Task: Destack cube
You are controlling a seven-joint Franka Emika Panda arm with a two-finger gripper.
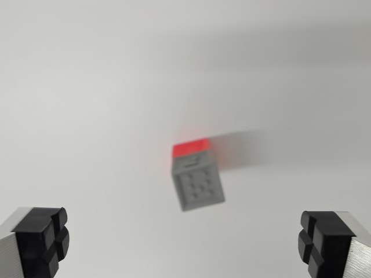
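Observation:
A grey cube [199,183] with a dotted pattern on its top face sits on a red cube [190,147], whose red edge shows just behind it, near the middle of the wrist view. Both look blurred. My gripper [182,243] is open and hangs above the stack, with the black left fingertip [42,238] at the lower left corner and the right fingertip [322,238] at the lower right. Nothing is between the fingers. The stack lies ahead of the fingertips, roughly centred between them.
A plain white tabletop [93,87] fills the view. The stack throws a grey shadow [243,147] toward the wrist view's right.

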